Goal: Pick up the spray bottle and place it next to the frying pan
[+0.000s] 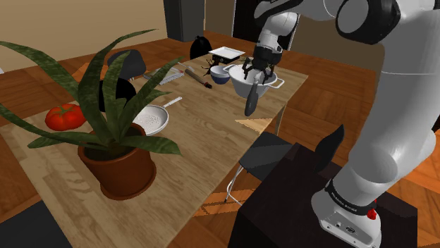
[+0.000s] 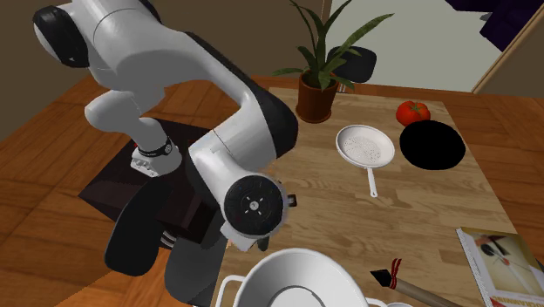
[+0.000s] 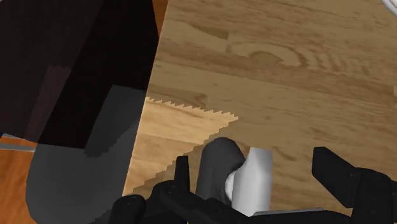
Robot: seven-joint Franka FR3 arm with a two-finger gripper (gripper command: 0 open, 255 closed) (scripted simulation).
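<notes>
Where gripper [image 1: 257,72] hangs, spray bottle [image 1: 250,103] sits imm. below.

The grey spray bottle [image 1: 250,103] was tilted near the table's [image 1: 211,141] edge, unclasped between the gripper's [image 1: 258,72] spread fingers. The white, long-handled frying pan [image 1: 151,120] lay well apart.

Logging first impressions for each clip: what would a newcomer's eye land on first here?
The big white robot arm looms across the second exterior view. In the shoulder view's left, a tall green-leaved plant in a reddish-brown pot stands on the wooden table, a bright red tomato near it. At the far end, the black hand is at the top of a dark grey spray bottle, beside a white pot.
</notes>
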